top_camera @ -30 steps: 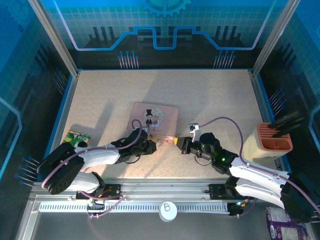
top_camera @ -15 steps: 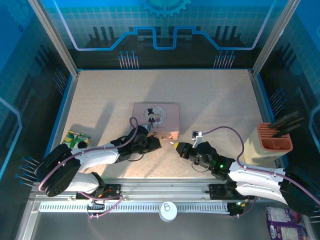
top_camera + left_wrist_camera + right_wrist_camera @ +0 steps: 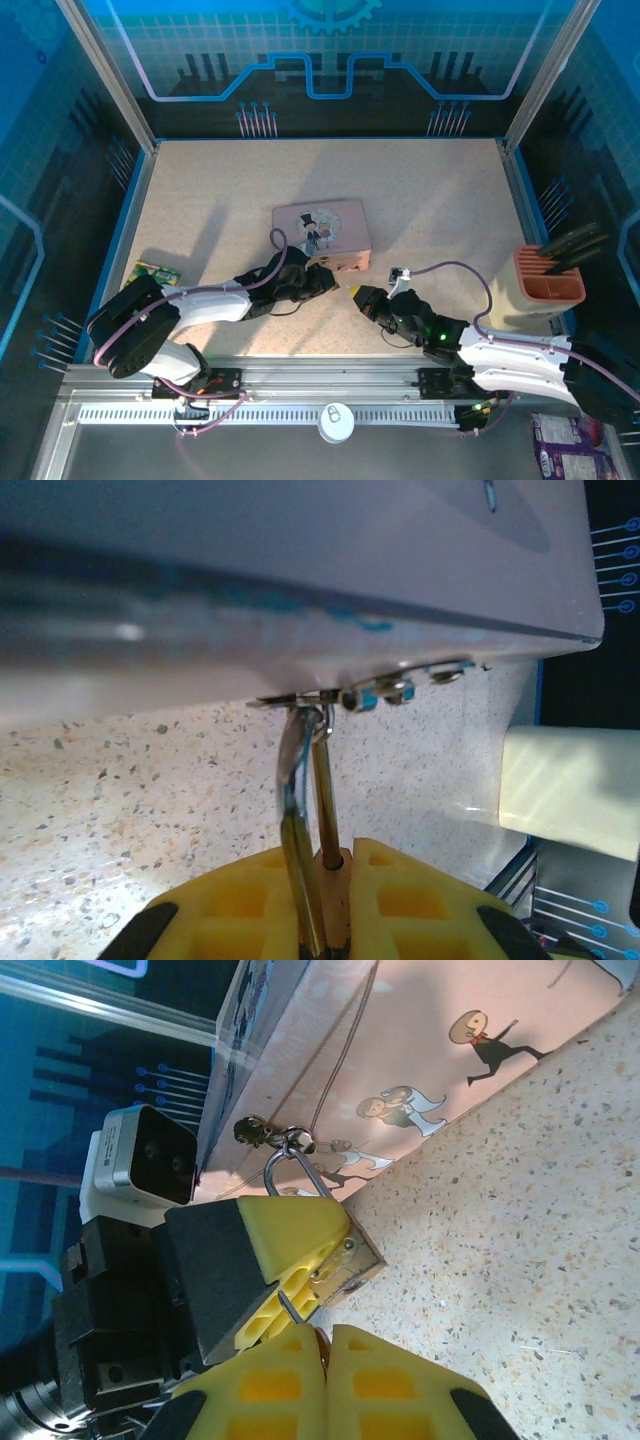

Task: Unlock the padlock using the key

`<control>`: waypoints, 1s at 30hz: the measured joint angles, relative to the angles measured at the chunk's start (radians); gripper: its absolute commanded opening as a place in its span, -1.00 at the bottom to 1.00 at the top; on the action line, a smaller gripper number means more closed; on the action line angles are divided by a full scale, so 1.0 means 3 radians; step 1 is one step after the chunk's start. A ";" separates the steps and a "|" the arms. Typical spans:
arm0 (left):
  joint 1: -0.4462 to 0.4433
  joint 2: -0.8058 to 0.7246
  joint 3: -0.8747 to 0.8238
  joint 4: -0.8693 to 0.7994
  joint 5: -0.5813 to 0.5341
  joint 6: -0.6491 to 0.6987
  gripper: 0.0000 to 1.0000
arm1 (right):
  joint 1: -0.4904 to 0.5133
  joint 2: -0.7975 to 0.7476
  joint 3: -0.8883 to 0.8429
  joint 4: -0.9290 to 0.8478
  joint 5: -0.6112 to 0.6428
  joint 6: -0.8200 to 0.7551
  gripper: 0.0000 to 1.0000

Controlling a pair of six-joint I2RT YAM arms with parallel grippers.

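Observation:
The brass padlock (image 3: 337, 895) sits between the yellow fingers of my left gripper (image 3: 335, 880), which is shut on its body. Its silver shackle (image 3: 293, 780) hangs through the hasp of the pink tin (image 3: 322, 230). In the right wrist view the padlock (image 3: 358, 1265) shows its bottom face toward my right gripper (image 3: 327, 1345). That gripper is shut on the key (image 3: 291, 1307), whose thin dark blade pokes out between the pads. The blade's tip lies just left of the padlock, against a left finger (image 3: 285, 1230). From above, the left gripper (image 3: 325, 280) and right gripper (image 3: 356, 293) nearly meet at the tin's front edge.
A beige holder (image 3: 545, 285) with dark tools stands at the right edge. A green packet (image 3: 150, 272) lies at the left by the left arm. A white round disc (image 3: 336, 422) sits on the front rail. Bare table stretches behind the tin.
The pink tin has slid right and turned a little. My left gripper moved right with the padlock. My right gripper dropped lower and closer to the padlock.

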 measured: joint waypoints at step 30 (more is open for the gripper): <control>-0.0083 0.0000 -0.0201 0.0491 -0.0175 -0.0262 -1.00 | 0.0139 0.0469 -0.0031 0.0421 0.0074 0.0975 -1.00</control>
